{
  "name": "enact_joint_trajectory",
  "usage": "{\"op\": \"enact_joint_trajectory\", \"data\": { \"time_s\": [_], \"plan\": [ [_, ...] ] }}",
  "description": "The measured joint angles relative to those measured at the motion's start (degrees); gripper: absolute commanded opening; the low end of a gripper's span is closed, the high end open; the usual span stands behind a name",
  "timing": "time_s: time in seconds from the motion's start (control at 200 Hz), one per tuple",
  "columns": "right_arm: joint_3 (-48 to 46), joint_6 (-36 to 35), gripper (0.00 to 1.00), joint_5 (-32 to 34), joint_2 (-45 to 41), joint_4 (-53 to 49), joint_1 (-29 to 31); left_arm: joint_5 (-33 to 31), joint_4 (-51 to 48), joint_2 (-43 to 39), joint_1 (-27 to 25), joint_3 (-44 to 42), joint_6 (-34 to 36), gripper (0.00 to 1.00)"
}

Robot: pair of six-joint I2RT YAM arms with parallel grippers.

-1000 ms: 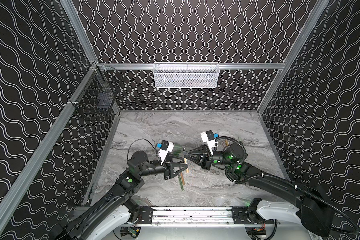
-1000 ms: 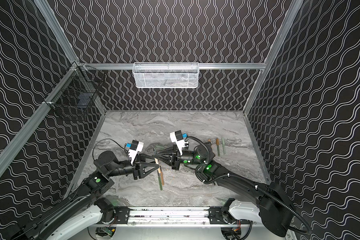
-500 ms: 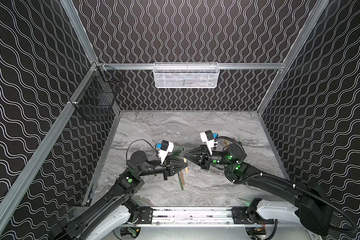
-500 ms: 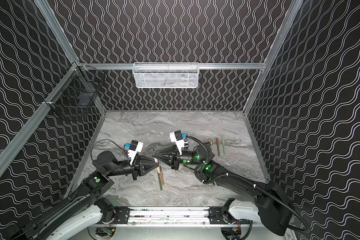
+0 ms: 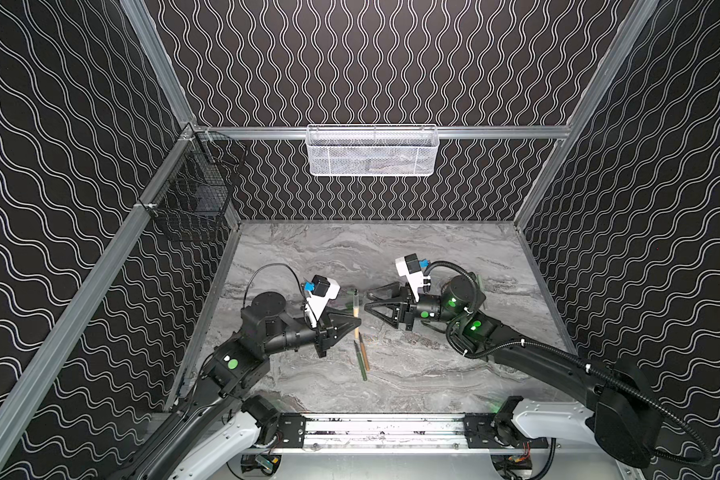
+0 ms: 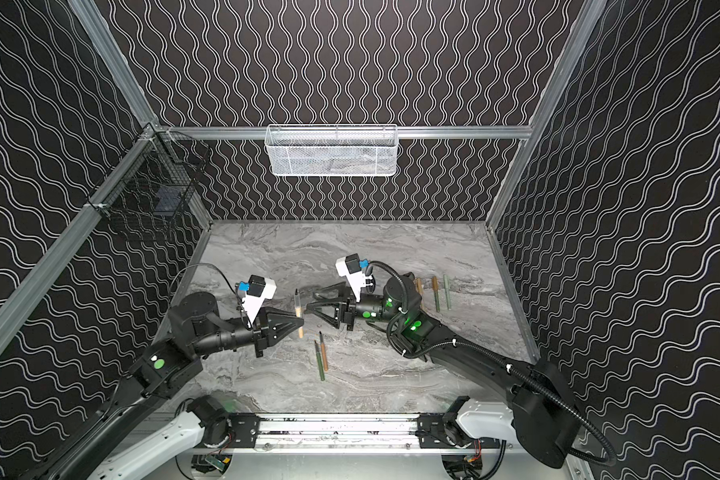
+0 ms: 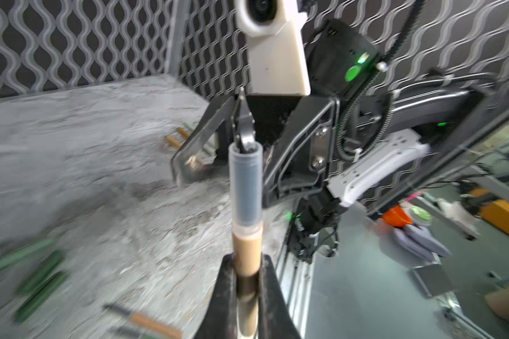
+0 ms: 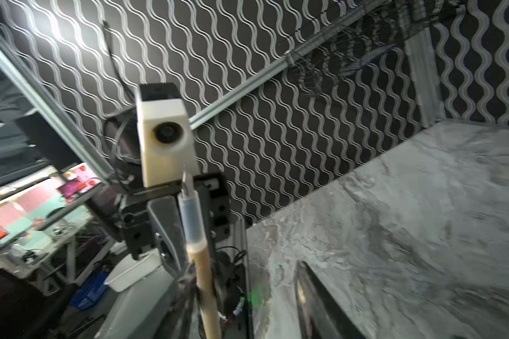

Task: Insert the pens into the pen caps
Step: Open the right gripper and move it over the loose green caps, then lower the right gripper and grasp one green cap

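Mid-frame in both top views, the left gripper (image 5: 357,322) holds its fingers closed on the upright tan pen (image 5: 356,311), nib bare. The right gripper (image 5: 368,300) waits beside it, fingers apart. Best kept held while the right gripper fetches a cap.
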Motion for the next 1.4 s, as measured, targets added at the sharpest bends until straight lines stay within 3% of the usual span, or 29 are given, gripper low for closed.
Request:
{"op": "enact_joint_trajectory", "data": {
  "time_s": [0.22, 0.606, 0.936, 1.401],
  "plan": [
    [7.5, -10.0, 0.58, 7.6, 6.5, -16.2, -1.5, -9.4, -14.8, -3.2, 2.3, 2.7, 3.0, 0.0],
    [27.4, -25.2, 0.58, 21.0, 30.4, -40.0, -1.7, -14.6, -17.0, -8.9, 2.7, -0.5, 4.3, 0.0],
    [40.0, -31.4, 0.57, 28.3, 45.5, -48.5, -1.4, -15.5, -16.2, -11.0, 2.7, -1.1, 4.5, 0.0],
    [47.7, -35.0, 0.51, 34.8, 55.3, -52.4, -0.9, -15.2, -16.1, -10.8, 3.3, -1.3, 4.5, 0.0]
  ]
}}
